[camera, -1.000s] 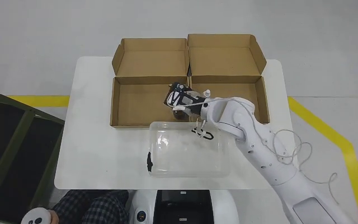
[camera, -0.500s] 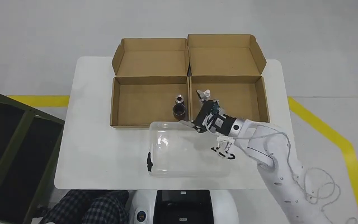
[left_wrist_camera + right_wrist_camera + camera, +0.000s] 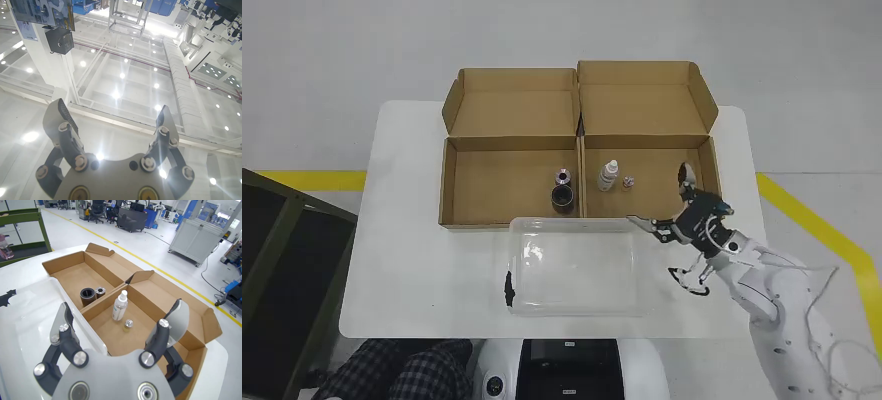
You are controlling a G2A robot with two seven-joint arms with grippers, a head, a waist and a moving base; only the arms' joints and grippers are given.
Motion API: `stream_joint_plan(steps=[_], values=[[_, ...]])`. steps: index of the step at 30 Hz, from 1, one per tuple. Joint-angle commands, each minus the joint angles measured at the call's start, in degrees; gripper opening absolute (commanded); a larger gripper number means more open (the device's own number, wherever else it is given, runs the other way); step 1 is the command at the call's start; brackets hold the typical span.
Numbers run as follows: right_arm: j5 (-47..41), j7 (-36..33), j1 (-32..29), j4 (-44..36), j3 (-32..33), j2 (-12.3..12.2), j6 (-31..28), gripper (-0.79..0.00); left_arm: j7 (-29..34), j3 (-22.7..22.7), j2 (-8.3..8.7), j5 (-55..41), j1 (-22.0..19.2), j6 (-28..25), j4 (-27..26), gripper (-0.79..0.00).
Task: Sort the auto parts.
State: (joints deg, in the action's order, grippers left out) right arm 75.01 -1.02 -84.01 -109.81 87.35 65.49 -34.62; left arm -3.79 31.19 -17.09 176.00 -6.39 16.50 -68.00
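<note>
Left gripper [image 3: 112,105]: jaws spread, nothing between them, pointing up at the ceiling.

Nearest on the white table [image 3: 412,250] is a clear plastic bin [image 3: 572,265] at the near edge. It has a black mark [image 3: 508,288] on its left wall.

Right gripper [image 3: 660,198]: fingers wide apart, holding nothing. It sits above the table just past the bin's far right corner. 1 fingertip is by that corner, the other over the right end of the right cardboard box [image 3: 710,160].

Behind the bin are 2 open boxes side by side, lids folded back away from the robot. Can't tell if they touch the bin's far rim or sit just beside it.

Left cardboard box [image 3: 447,185]: 2 parts in its near right corner.
- Dark hollow cylinder [image 3: 563,198], upright.
- Small metal cylinder [image 3: 563,176] just behind it, touching or nearly so.

Right cardboard box:
- White-capped spray bottle [image 3: 609,176], upright near the left wall.
- Small metal-capped part [image 3: 629,182] just beside the bottle, on its right.

Both are apart from the right gripper.
</note>
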Motion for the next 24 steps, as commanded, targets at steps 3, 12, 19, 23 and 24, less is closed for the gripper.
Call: stream_joint_plan(steps=[3, 12, 19, 23, 24], values=[[-1.51, 4.68, -2.60, 2.49, 4.40, -0.29, 0.97, 0.000, 0.00, 0.00, 0.00, 0.00, 0.00, 0.00, 0.00, 0.000], [-2.78, 10.99, -6.92, 6.48, 10.27, -0.76, 0.91, 0.000, 0.00, 0.00, 0.00, 0.00, 0.00, 0.00, 0.00, 0.000], [-2.31, 13.50, -9.44, 7.04, 11.85, -0.94, 0.73, 0.000, 0.00, 0.00, 0.00, 0.00, 0.00, 0.00, 0.00, 0.000], [-1.11, 13.15, -9.55, 6.91, 11.95, -1.03, 0.55, 0.000, 0.00, 0.00, 0.00, 0.00, 0.00, 0.00, 0.00, 0.000], [-0.82, 13.07, -9.54, 6.87, 11.96, -1.05, 0.52, 0.000, 0.00, 0.00, 0.00, 0.00, 0.00, 0.00, 0.00, -0.001]])
